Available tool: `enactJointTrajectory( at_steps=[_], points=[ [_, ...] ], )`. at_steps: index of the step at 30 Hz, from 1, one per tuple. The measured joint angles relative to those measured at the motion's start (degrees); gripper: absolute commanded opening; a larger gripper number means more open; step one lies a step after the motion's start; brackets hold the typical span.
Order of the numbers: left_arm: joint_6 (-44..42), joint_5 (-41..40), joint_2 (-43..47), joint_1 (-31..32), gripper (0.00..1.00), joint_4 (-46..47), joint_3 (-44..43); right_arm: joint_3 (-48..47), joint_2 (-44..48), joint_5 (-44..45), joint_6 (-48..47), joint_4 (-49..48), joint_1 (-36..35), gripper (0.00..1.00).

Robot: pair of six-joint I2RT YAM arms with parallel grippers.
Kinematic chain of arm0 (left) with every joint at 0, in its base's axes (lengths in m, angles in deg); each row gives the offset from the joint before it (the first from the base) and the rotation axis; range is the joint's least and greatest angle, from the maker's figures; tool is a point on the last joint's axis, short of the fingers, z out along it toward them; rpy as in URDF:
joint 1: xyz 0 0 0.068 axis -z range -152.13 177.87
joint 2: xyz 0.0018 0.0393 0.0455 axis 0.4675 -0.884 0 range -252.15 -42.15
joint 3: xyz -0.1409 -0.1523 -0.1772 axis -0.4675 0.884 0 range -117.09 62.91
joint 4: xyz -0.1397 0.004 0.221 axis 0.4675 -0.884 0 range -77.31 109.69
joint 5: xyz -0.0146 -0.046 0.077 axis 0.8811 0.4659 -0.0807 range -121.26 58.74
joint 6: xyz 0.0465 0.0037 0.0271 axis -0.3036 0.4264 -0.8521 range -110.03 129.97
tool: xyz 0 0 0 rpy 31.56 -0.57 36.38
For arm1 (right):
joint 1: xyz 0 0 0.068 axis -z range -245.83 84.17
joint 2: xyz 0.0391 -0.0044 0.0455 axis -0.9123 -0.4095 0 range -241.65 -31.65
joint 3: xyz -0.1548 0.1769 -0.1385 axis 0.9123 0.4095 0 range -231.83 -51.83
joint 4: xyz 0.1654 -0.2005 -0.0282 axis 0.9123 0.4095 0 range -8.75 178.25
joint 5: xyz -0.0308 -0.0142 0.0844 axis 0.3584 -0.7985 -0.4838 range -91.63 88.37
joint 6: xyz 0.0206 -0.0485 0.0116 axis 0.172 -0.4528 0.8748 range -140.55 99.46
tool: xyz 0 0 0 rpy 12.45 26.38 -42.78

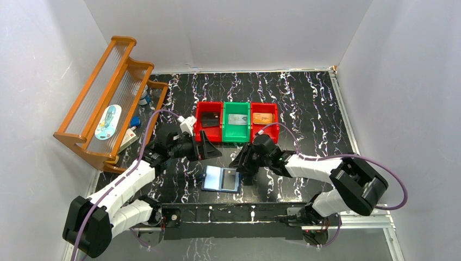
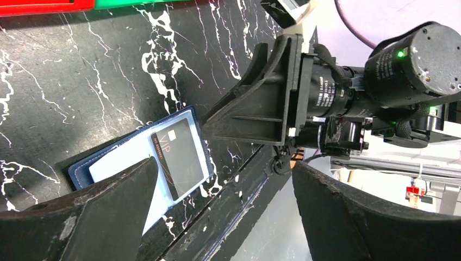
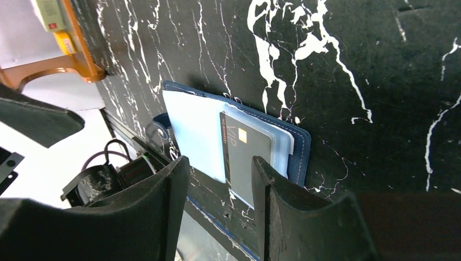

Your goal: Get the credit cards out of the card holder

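The holder [image 1: 221,179] lies open on the table [image 1: 304,103], between the left gripper [image 1: 209,148] and the right gripper [image 1: 243,163], nearer the right. A card [image 1: 231,178] sits in its sleeve on that side. Bins [image 1: 236,122] stand beyond both.

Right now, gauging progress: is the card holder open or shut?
Open: the card holder lies spread flat, pale sleeves and a black card facing up.

Room above the card holder [image 1: 220,179]; right gripper [image 1: 243,165] apparently crowds its right edge.

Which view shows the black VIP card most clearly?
Left wrist: the black card lies nearly whole, lettering legible. Right wrist shows it partly behind the right tool; the top view shows only a small dark patch.
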Motion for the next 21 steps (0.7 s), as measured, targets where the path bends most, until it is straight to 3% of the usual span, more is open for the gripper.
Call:
enactJointTrajectory(
  at_steps=[21],
  points=[
    [-1.14,7.28,-6.12,0.0,0.87,-0.04,0.0,-6.71,-6.78,-0.15,0.0,9.94,-2.6,0.48]
  ],
)
